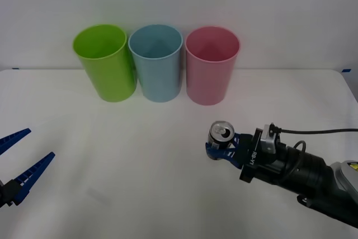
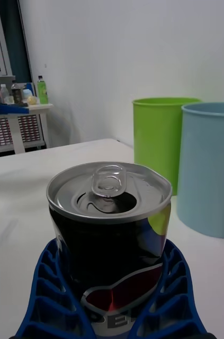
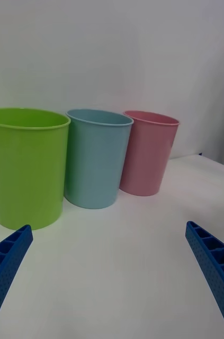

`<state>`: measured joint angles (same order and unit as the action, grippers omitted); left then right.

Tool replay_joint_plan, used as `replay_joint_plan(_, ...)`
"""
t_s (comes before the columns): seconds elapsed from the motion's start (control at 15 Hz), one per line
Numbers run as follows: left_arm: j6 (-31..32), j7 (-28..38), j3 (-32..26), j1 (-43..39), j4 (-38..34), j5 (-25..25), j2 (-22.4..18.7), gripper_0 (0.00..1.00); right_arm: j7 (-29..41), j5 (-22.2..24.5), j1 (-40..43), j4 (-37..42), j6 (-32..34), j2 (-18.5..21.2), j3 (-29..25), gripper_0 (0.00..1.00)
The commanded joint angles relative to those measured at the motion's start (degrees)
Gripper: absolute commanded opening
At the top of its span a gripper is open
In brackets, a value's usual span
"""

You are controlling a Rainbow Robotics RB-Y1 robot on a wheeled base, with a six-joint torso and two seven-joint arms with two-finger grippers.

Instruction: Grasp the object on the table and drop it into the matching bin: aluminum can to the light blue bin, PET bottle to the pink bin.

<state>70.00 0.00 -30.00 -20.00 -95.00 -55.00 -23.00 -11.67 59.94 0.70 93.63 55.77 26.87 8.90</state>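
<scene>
Spreading across the whole front view, the wide matte white table [image 1: 140, 183] carries everything else. At its far edge stand three tall tapered smooth plastic cups in a row, rims close together: a lime green cup [image 1: 105, 62] on the left, the light blue bin [image 1: 156, 62] in the middle, and the pink bin [image 1: 211, 65] on the right. All three are upright with their mouths open.

The right arm, black and thick, reaches in from the lower right corner, stretched nearly flat over the tabletop and pointing left toward the middle of the table, a cable trailing from its wrist. Its right gripper [image 1: 219, 149] has its blue ribbed fingers [image 2: 56, 296] pressed against both sides of the aluminum can [image 2: 109, 228], a small silver drinks can with a pull-tab top and a dark, yellow-green printed side. The can stands upright in that clamp, in front of the pink bin and well apart from it; whether its base touches the table I cannot tell.

The left gripper [image 1: 22, 163] hovers well above the left edge of the table, well away from the can, its two blue fingers [image 3: 6, 259] spread wide with nothing between them, facing the row of cups.
</scene>
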Motion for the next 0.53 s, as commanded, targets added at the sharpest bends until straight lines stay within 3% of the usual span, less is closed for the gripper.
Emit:
replay_joint_plan(0.07,0.0,0.0,0.0,0.0,0.0,0.0,0.0,1.00,4.5,0.0,-0.1,5.4,-1.2,2.2,-0.1,0.00)
replay_joint_plan(0.53,0.0,0.0,0.0,0.0,0.0,0.0,0.0,1.00,19.1,0.1,-9.7,10.1,-4.2,6.1,0.9,0.00)
